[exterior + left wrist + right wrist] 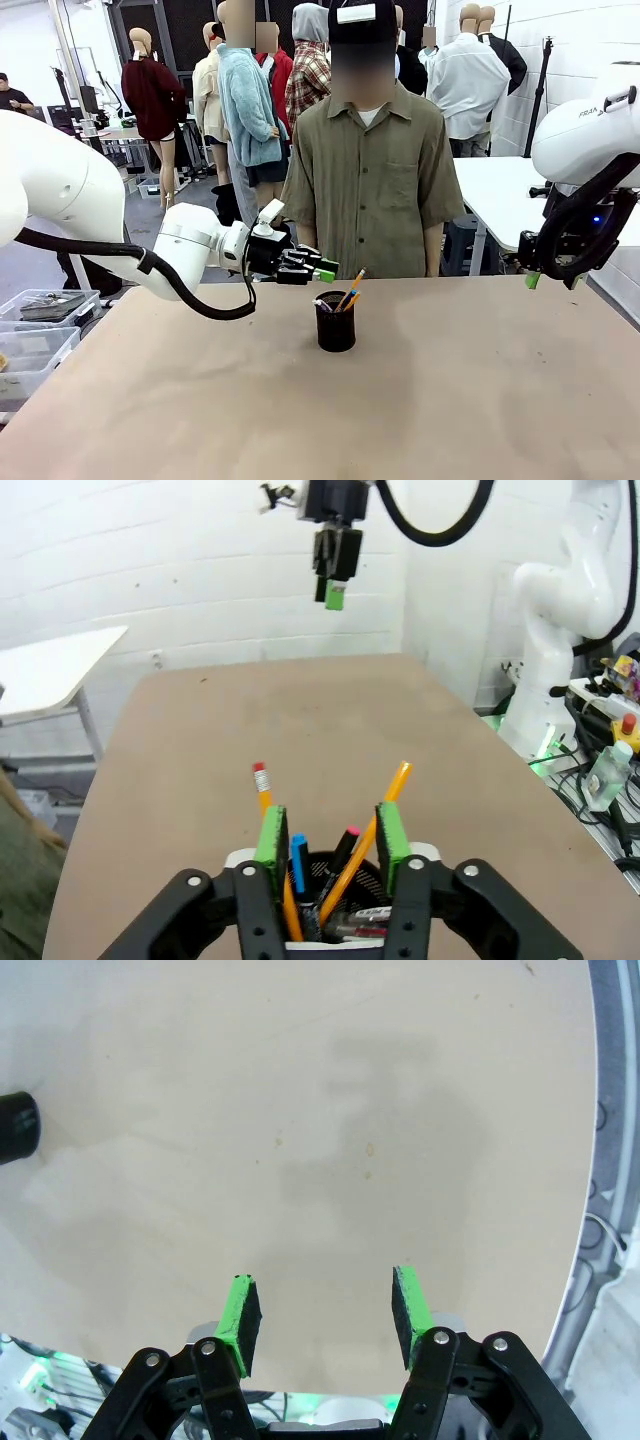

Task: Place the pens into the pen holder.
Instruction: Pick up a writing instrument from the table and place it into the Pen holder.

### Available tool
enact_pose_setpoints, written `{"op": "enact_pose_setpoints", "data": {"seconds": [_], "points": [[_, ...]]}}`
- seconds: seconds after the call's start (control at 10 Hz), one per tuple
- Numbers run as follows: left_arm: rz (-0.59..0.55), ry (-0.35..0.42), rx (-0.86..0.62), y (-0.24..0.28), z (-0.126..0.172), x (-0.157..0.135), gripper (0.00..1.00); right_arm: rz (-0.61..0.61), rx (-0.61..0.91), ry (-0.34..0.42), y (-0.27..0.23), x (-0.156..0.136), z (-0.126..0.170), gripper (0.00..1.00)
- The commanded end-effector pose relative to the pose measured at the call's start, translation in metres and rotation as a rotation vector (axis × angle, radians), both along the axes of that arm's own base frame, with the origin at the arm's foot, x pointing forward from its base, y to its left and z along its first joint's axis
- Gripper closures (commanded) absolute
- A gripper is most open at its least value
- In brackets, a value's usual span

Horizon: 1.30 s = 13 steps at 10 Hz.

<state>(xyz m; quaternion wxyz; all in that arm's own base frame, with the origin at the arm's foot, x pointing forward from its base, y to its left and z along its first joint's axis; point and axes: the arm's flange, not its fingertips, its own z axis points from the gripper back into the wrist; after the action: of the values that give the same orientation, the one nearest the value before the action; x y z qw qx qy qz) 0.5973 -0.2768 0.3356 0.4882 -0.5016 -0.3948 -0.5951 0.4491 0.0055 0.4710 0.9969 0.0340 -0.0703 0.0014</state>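
Already the pens (349,294) stand in the holder (335,322), tilted, their tops fanning out above its rim, so the task looks close to finished or finished.

Starting at the left, the left claw (327,270) hangs level beside the holder's top, fingers pointing toward it, the pads spread to a middling gap with nothing between them. From its wrist camera the holder (335,880) sits just beyond and below the fingertips, and two orange pencils (375,832) lean through the line of sight between the pads, with a blue-capped and a pink-capped pen (298,852) lower in the cup. Whether a pad touches any of them I cannot tell.

In the middle, the person (372,165) stands behind the table (480,400), hands out of sight.

At the right, the right claw (325,1325) is raised well apart from the holder, wide and empty, bare tabletop ahead of its fingers. The holder's dark edge (18,1126) lies far off to one side of it.

The risk sits with the left claw: its pads flank the leaning pencils closely, so a sideways or downward retreat could snag a pencil and flick it out, or catch the rim and tip the light mesh cup. Pulling straight back along the fingers looks safest.
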Motion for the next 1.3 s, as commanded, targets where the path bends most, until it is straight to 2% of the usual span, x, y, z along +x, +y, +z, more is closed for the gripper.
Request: {"op": "enact_pose_setpoints", "data": {"seconds": [0.0,0.2,0.5,0.6,0.8,1.0,1.1,1.2], "points": [[0.139,0.054,0.12,0.015,0.028,-0.011,0.22,-0.024,-0.029,0.001,0.002,-0.003,-0.003,0.33],[0.343,0.078,0.279,0.043,0.065,-0.039,0.22,-0.024,-0.029,0.001,0.002,-0.003,-0.003,0.33],[0.754,0.264,0.504,0.093,0.104,-0.097,0.22,-0.024,-0.029,0.001,0.002,-0.003,-0.003,0.33],[0.838,0.28,0.537,0.106,0.117,-0.117,0.22,-0.024,-0.029,0.001,0.002,-0.003,-0.003,0.33],[0.984,0.363,0.616,0.132,0.131,-0.144,0.22,-0.024,-0.029,0.001,0.002,-0.003,-0.003,0.33],[1.096,0.535,0.755,0.156,0.134,-0.16,0.22,-0.024,-0.029,0.001,0.002,-0.003,-0.003,0.33],[1.153,0.589,0.792,0.165,0.137,-0.165,0.22,-0.024,-0.029,0.001,0.002,-0.003,-0.003,0.33],[1.165,0.598,0.79,0.17,0.139,-0.167,0.22,-0.024,-0.029,0.001,0.002,-0.003,-0.003,0.33]]}}
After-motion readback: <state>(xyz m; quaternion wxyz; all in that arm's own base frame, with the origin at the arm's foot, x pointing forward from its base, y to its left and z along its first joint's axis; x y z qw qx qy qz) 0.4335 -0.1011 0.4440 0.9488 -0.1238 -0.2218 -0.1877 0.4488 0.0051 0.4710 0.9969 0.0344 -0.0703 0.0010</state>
